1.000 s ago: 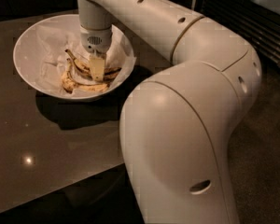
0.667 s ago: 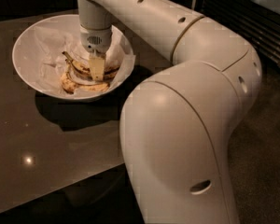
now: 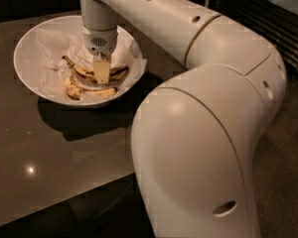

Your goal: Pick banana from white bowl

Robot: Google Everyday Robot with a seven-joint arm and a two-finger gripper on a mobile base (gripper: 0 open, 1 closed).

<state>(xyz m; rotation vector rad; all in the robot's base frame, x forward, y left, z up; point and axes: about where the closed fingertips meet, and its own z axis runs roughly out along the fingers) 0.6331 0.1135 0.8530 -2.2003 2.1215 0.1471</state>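
A: What does the arm (image 3: pixel 198 148) look like?
B: Smooth, glossy cream-white shells, fat and rounded, with a thin tan seam where 2 segments meet
A: Any markings?
B: Small dark round holes along the upper link, and 1 oval slot low on the biggest shell
A: And the gripper (image 3: pixel 101 77)?
B: Top left, down in the white bowl (image 3: pixel 30 43): a pale grey wrist with a dotted vent, ending in a cream tip
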